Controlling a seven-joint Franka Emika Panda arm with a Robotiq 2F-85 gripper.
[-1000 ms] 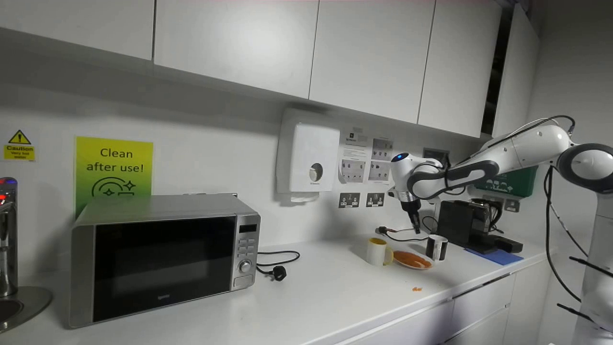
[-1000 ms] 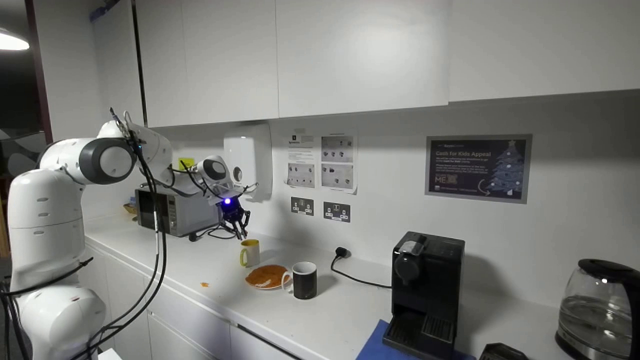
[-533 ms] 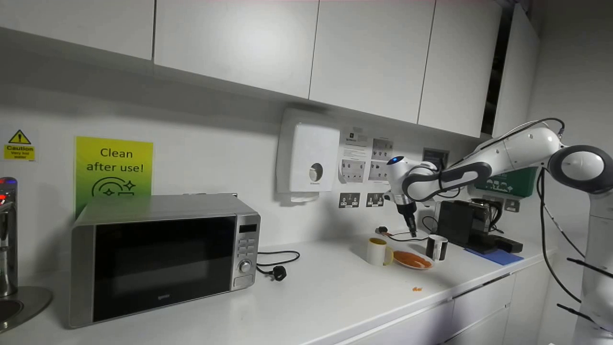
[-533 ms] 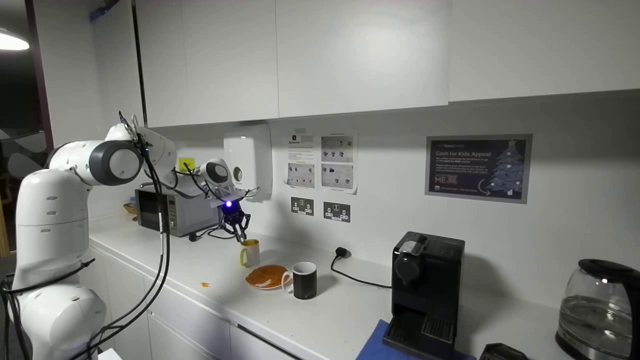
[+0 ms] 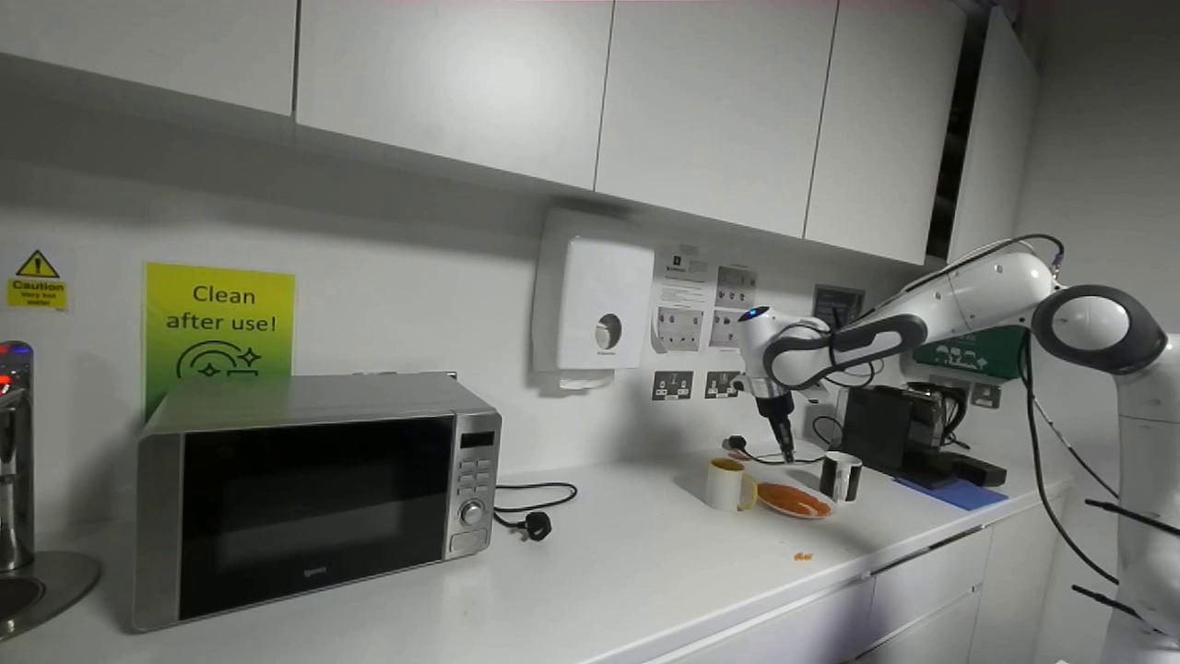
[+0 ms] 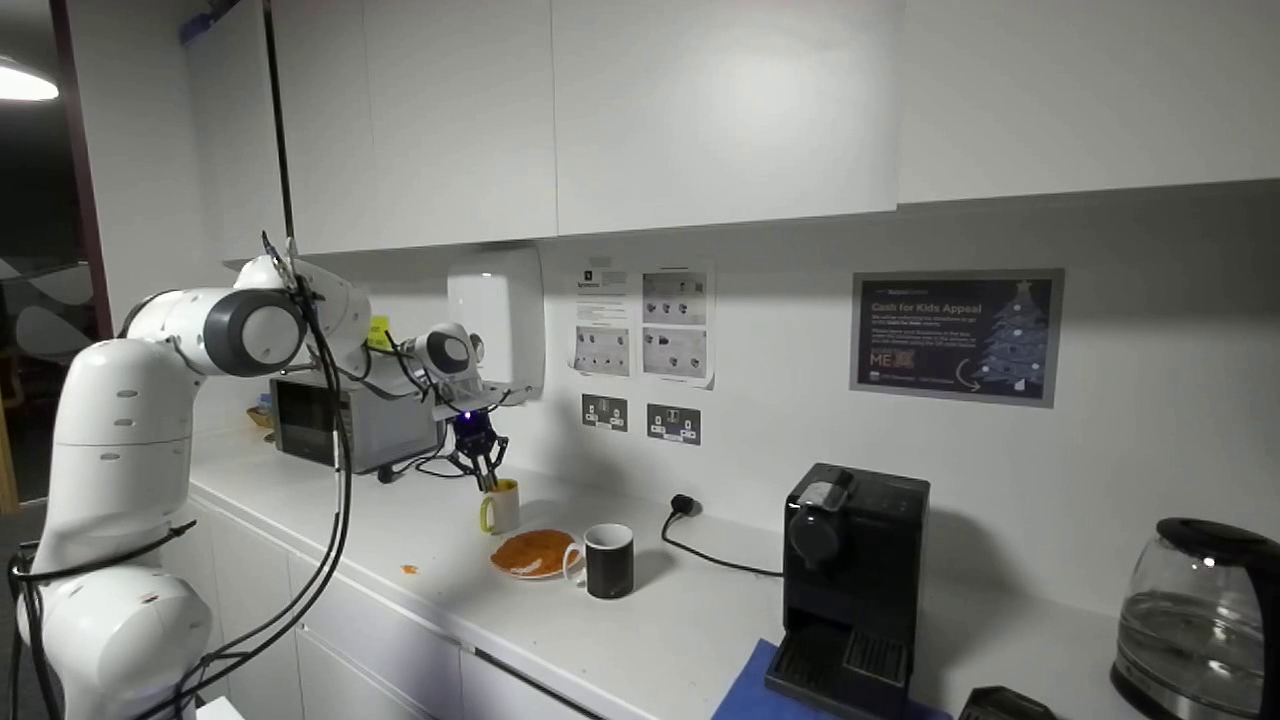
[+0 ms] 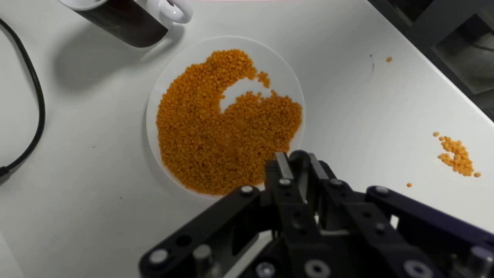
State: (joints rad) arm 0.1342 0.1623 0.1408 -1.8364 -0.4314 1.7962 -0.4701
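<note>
black two-finger gripper (image 7: 298,158), clenched or grasping i cannot tell, hangs near round white plate (image 7: 279,73) of orange lentils (image 7: 216,143); plate likely stiff, best held by rim (image 7: 164,75)

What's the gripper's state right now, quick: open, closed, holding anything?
Gripper: closed on a slim dark thing, seen in the wrist view; what it is can't be told.

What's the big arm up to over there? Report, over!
Gripper looks shut on a slim dark thing, too hidden to name. Orange grains on plate. Easily knocked, perhaps: yellow-handled mug close by.
</note>
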